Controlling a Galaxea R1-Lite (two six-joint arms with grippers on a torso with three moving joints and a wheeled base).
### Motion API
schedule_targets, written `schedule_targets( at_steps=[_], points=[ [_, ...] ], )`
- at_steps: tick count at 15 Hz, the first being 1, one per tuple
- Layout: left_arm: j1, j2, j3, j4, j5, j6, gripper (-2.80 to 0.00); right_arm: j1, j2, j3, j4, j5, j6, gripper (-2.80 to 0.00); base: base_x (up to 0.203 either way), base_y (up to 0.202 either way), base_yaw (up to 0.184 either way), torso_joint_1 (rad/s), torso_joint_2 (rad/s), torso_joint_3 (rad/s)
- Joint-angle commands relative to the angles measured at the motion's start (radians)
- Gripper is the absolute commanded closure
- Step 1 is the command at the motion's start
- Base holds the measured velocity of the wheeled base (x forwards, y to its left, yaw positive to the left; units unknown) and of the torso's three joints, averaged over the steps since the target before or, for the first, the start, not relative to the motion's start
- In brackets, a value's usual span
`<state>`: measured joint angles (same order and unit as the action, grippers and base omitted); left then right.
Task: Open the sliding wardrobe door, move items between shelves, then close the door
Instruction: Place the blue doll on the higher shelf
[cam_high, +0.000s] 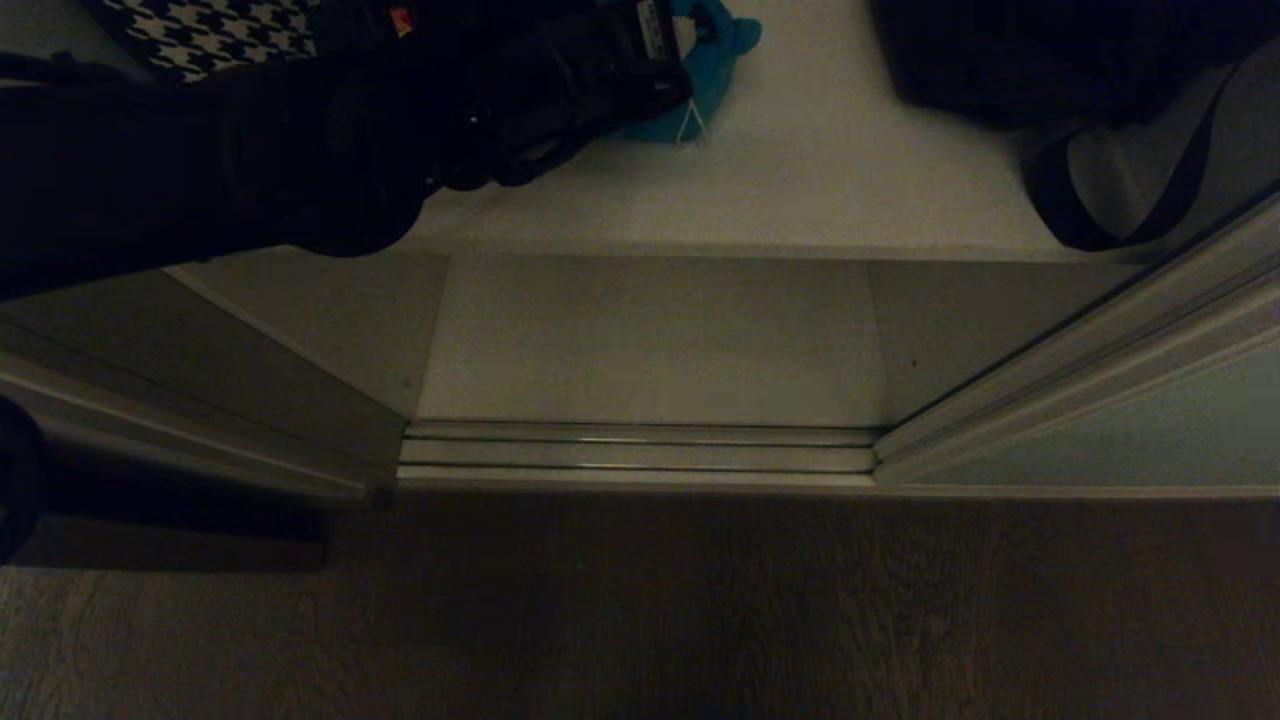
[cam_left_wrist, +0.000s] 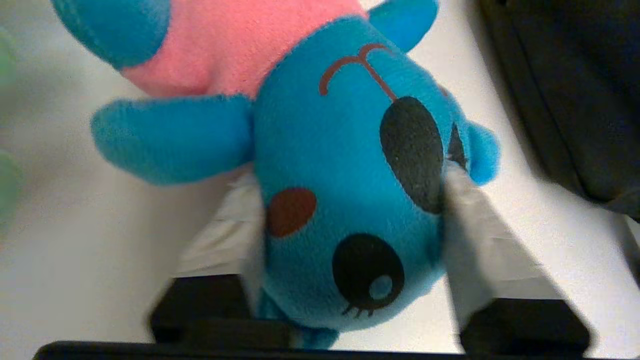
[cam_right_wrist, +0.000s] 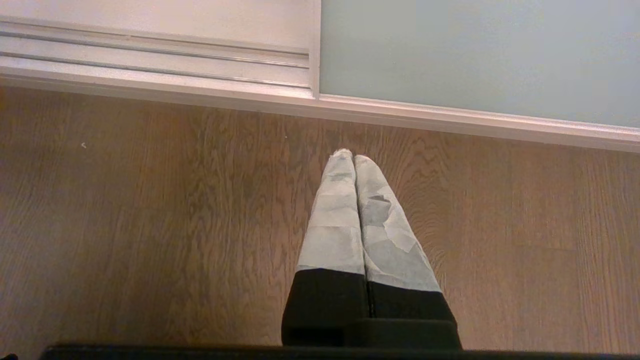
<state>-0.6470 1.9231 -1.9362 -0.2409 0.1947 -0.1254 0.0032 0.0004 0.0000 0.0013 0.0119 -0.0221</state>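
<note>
Blue plush toy (cam_left_wrist: 345, 200) is lying between the loosened left claw (cam_left_wrist: 350, 210) fingers, beside the black bag (cam_high: 1050, 60); right claw (cam_right_wrist: 354, 159) is clenched.

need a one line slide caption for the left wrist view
Left gripper straddling the head of the blue plush toy on the white shelf, fingers at either side.

Fuzzy plush toy (cam_left_wrist: 340, 165), seemingly wood-grain floor (cam_right_wrist: 150, 225)
</note>
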Motion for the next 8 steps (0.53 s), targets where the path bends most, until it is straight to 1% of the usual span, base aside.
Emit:
schedule_targets(
  at_steps=[1, 4, 6, 8],
  points=[
    [0.001, -0.026, 0.0, -0.004, -0.002, 0.003, -2.8, 0.0, -0.003, 0.0, 0.0, 0.0, -0.001, 0.0, 0.0, 0.0, 0.0, 0.0, 0.0, 0.0],
    [0.0, -0.071, 0.002, 0.004, -0.008, 0.006, -2.8, 0.0, -0.003, 0.0, 0.0, 0.0, -0.001, 0.0, 0.0, 0.0, 0.0, 0.0, 0.0, 0.0],
    [0.0, -0.062, 0.004, 0.004, -0.006, 0.021, -2.8, 0.0, -0.003, 0.0, 0.0, 0.0, 0.0, 0.0, 0.0, 0.0, 0.0, 0.0, 0.0, 0.0],
    [0.0, -0.065, 0.008, -0.001, -0.004, 0.013, -2.8, 0.001, -0.003, 0.0, -0.001, 0.0, -0.001, 0.0, 0.0, 0.0, 0.0, 0.0, 0.0, 0.0]
  ],
)
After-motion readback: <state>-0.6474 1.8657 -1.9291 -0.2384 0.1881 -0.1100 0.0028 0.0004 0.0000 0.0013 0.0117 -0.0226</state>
